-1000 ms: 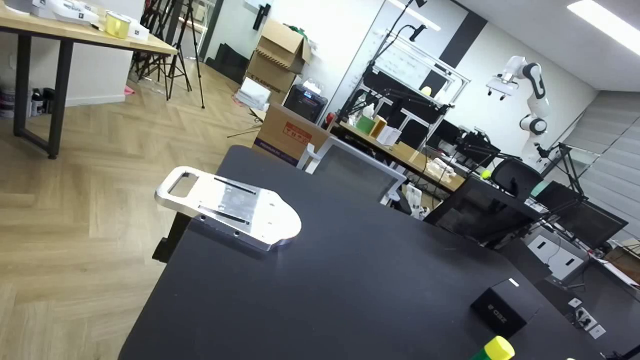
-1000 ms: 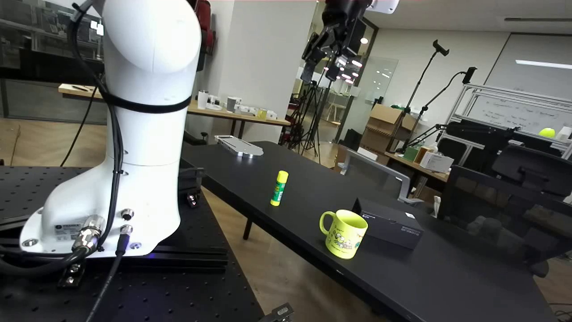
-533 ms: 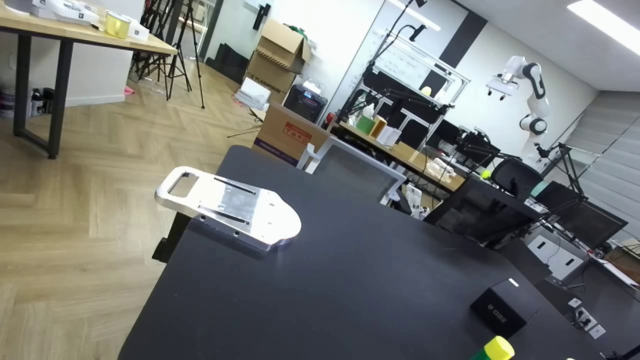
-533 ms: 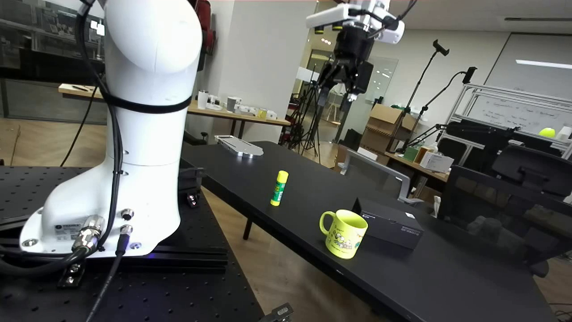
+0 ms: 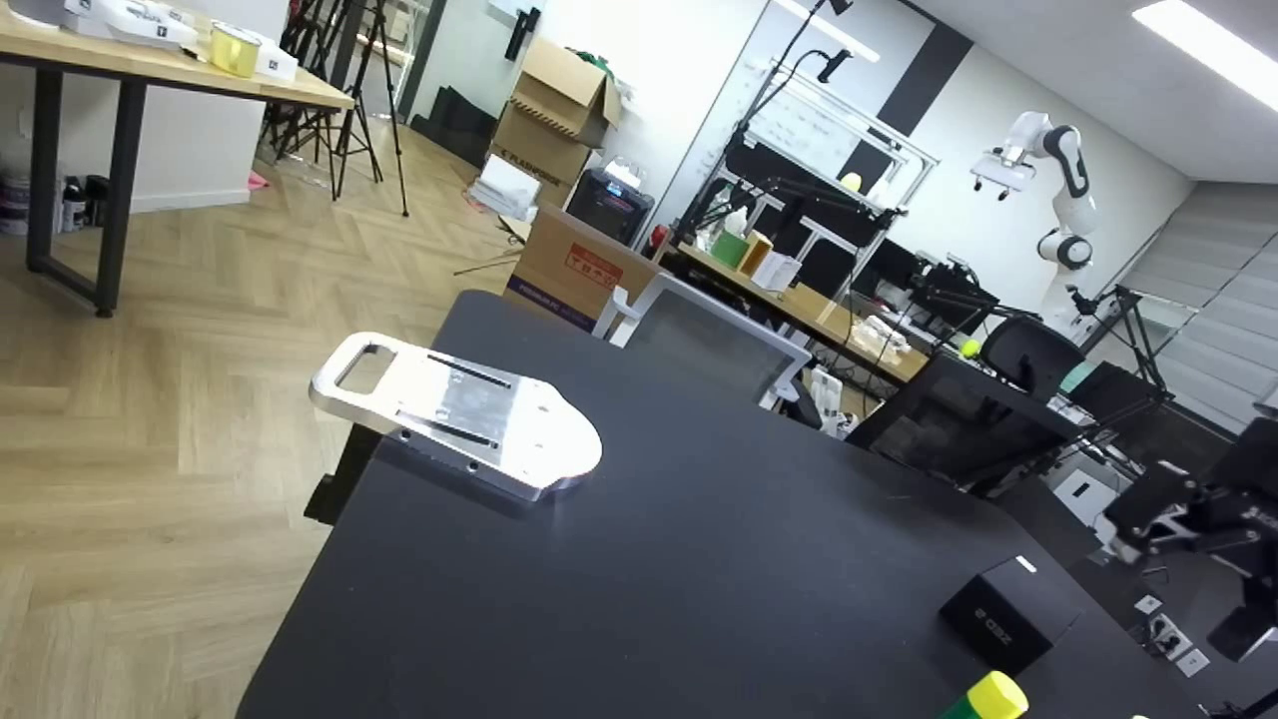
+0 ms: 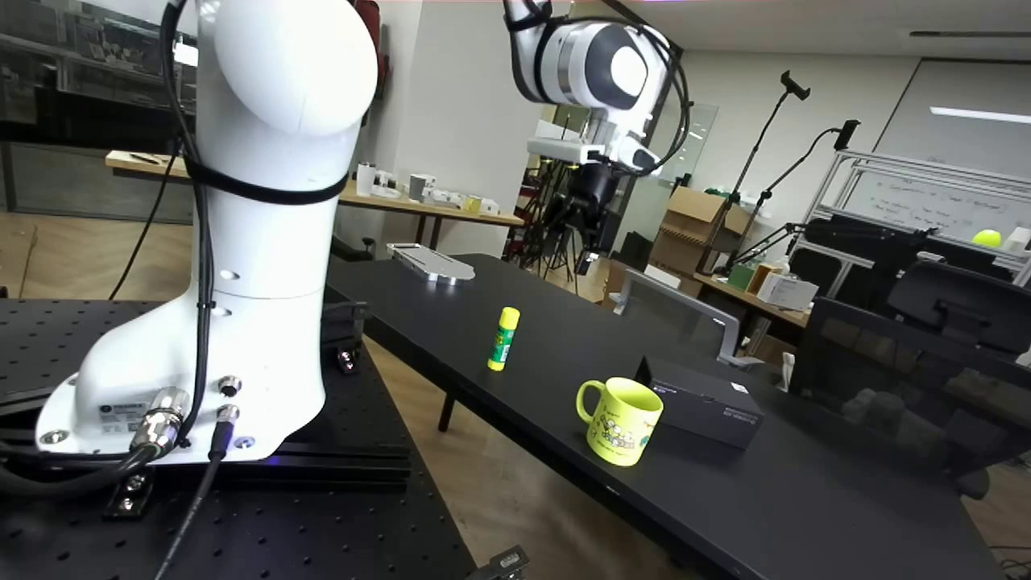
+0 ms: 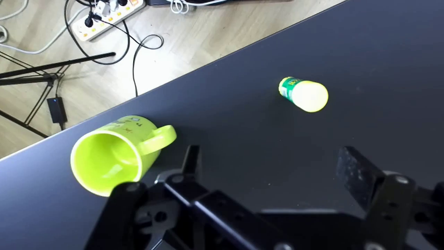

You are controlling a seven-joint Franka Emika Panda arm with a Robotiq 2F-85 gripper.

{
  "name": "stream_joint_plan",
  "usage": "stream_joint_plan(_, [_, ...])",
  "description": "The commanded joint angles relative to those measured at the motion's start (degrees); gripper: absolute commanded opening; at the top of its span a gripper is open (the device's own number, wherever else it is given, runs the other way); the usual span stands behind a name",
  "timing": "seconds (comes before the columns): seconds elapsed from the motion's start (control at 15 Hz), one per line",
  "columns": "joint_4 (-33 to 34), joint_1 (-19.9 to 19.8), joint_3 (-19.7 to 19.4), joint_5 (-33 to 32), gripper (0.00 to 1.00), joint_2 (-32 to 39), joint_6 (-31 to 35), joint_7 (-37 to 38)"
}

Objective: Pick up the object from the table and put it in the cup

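"Where is the thing to be picked up?"

"The glue stick point(image 6: 503, 339) stands upright on the table point(image 6: 580, 346), near the centre of an exterior view and in the upper right of the wrist view. The mug point(image 6: 624, 420), apparently the cup meant for it, stands upright to its lower right there, and at the left of the wrist view."

"How far along is the task?"

"By the look of it, at its start. The glue stick is neither gripped nor in the mug, whose visible inside holds nothing. The gripper point(image 7: 271, 166) hangs over the table, its fingers point(image 7: 359, 175) spread wide with nothing between them; in the wrist view the glue stick shows above the gap, outside it. The whole pick, carry and release seems left to do."

"What else is near?"

"A box point(image 6: 701, 403) sits just beside the mug, to its right in an exterior view; whether they touch cannot be told. Further off, a plate point(image 5: 459, 414) lies left of centre and a chair point(image 5: 699, 340) stands beyond the table at upper centre."

"And in the way?"

"Perhaps the mug's handle point(image 7: 159, 139), which shows near the finger on the wrist frame's left. A low sweep might knock it."
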Motion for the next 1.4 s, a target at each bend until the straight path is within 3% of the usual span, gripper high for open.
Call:
stream_joint_plan(0.0, [2.8, 2.7, 1.2, 0.4, 1.0, 6.7, 2.7, 3.3])
stream_joint_plan(0.6, [1.1, 3.3, 0.1, -0.1, 1.0, 6.3, 3.1, 1.0])
stream_joint_plan(0.93, [-1.4, 3.8, 0.4, -0.1, 1.0, 9.2, 11.4, 2.5])
stream_joint_plan(1.33, [-3.7, 4.5, 0.2, 1.8, 1.0, 12.9, 15.0, 1.5])
